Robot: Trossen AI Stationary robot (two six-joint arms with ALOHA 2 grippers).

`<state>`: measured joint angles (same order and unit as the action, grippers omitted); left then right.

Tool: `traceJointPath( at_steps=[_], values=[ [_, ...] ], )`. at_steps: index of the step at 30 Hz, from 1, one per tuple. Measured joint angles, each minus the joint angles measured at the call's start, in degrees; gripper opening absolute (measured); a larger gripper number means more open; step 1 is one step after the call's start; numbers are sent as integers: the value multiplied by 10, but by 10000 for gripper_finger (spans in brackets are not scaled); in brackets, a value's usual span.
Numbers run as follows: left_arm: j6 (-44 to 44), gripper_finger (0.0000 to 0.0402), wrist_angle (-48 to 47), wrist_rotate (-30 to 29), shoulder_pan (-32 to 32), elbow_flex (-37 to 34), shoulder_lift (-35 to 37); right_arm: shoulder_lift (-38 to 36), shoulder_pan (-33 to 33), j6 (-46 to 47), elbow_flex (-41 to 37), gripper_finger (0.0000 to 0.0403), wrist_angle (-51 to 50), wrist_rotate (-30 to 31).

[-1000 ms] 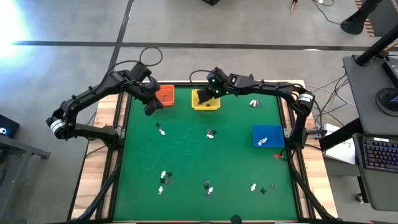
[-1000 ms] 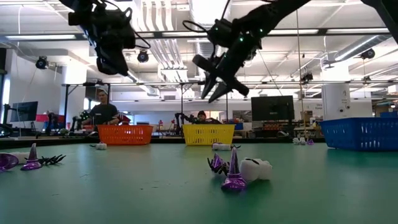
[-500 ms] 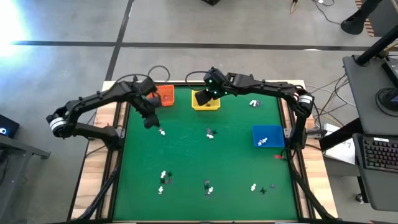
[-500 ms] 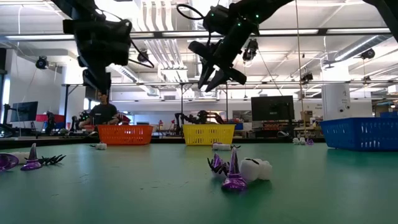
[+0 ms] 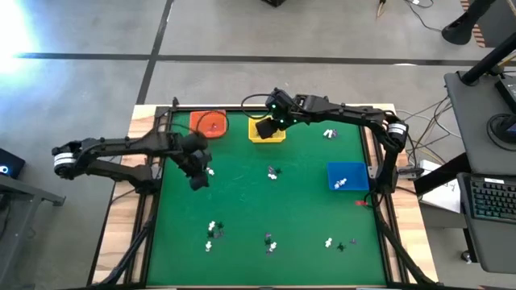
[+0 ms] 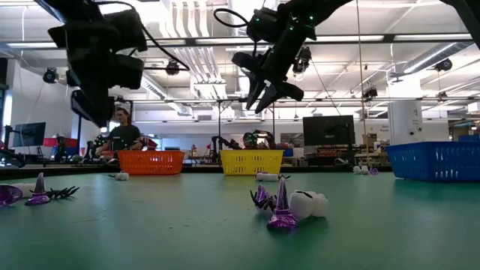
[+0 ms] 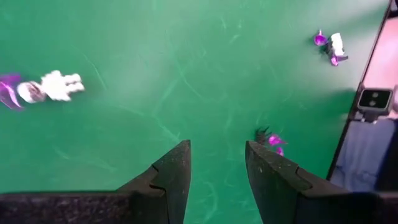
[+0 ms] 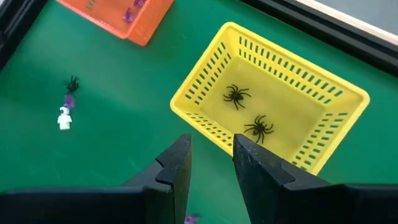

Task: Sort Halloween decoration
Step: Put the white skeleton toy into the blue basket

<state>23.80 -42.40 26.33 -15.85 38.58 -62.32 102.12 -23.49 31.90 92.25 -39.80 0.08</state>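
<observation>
The Halloween decoration lies scattered on the green mat as tiny trinkets: a white and purple pair [image 7: 50, 87], a middle cluster [image 5: 272, 172], and several [image 5: 212, 229] by the near edge. Two black spiders [image 8: 236, 94] lie in the yellow basket [image 8: 205, 81]. My left gripper [image 5: 198, 180] hangs open over the mat's left part, a white trinket [image 5: 210, 171] just beside it, with nothing between its fingers [image 7: 171, 177]. My right gripper [image 8: 211, 162] stands open and empty above the yellow basket's near wall; the low view shows it high up [image 6: 266, 94].
An orange basket [image 5: 210, 122] with purple pieces stands at the far left, and a blue basket [image 5: 347, 176] with white pieces at the right. More white trinkets [image 5: 329, 134] lie at the far right. Black rails border the mat. People sit in the room beyond the table.
My left gripper has swung away from the orange basket toward the table's near edge and sunk lower, turning as it went; it now hangs over the mat beside the white trinket. My right gripper has risen a little above the yellow basket.
</observation>
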Motion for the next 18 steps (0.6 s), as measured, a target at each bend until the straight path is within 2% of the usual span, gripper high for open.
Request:
traceJointPath(
  at_steps=[9,14,18],
  values=[
    [224,135,95,-101,166,-19,9,-25,-1,-123,0,109,-84,-4],
    [302,135,116,-165,246,-7,-24,-61,-3,-167,0,109,-127,-1],
    [347,135,115,-183,283,7,-61,-92,-3,-170,0,109,-137,-1]
  ],
)
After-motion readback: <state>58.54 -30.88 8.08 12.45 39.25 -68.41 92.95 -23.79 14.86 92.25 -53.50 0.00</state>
